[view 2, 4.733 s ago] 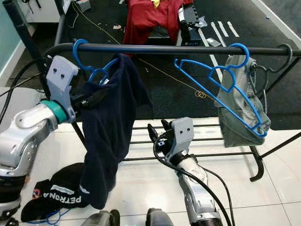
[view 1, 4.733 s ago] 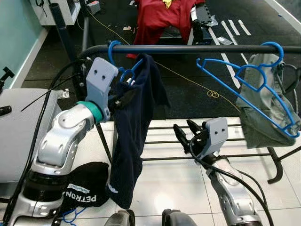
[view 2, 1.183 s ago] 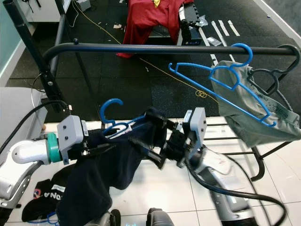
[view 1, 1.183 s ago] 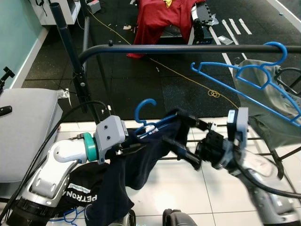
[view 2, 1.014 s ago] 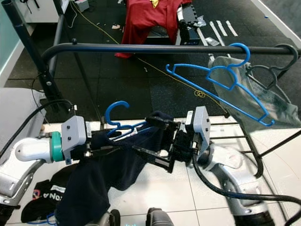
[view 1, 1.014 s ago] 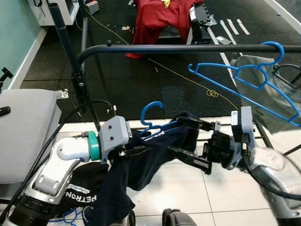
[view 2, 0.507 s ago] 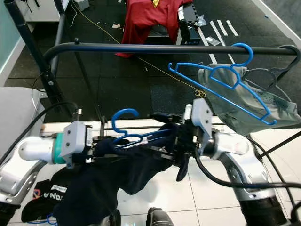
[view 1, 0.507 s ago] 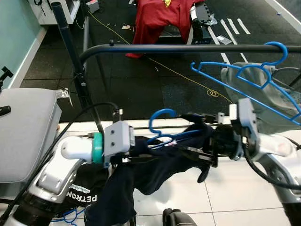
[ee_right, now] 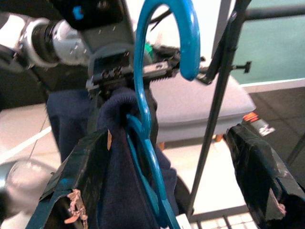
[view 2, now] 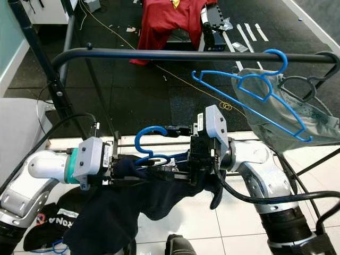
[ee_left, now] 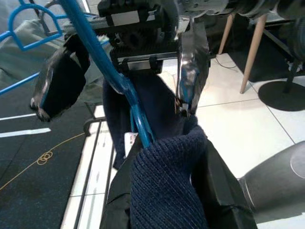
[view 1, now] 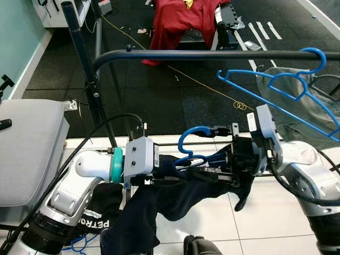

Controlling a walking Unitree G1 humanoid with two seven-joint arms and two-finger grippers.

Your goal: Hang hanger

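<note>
The left gripper is clamped on the navy sweater and one arm of the blue hanger, low in front of the robot, at about six o'clock from the rail's middle. Facing it, the right gripper has its fingers spread wide on either side of the hanger neck, one pad well clear of the blue wire, so it is bracketing, not pinching. The hanger's hook stands upright and free, well below the black rail.

The step in hand looks like a two-handed steadying of the loaded hanger before the lift; hanging is not yet done. The next move calls for raising the hook toward twelve o'clock, over the rail, then lowering it on (the sweater's drape will drag and may tip the hook).

Open rail lies between the rack's left upright and the second blue hanger with the grey garment behind it at about two o'clock. The lower rack bars run just behind the grippers, and the grey cushion sits at nine o'clock.
</note>
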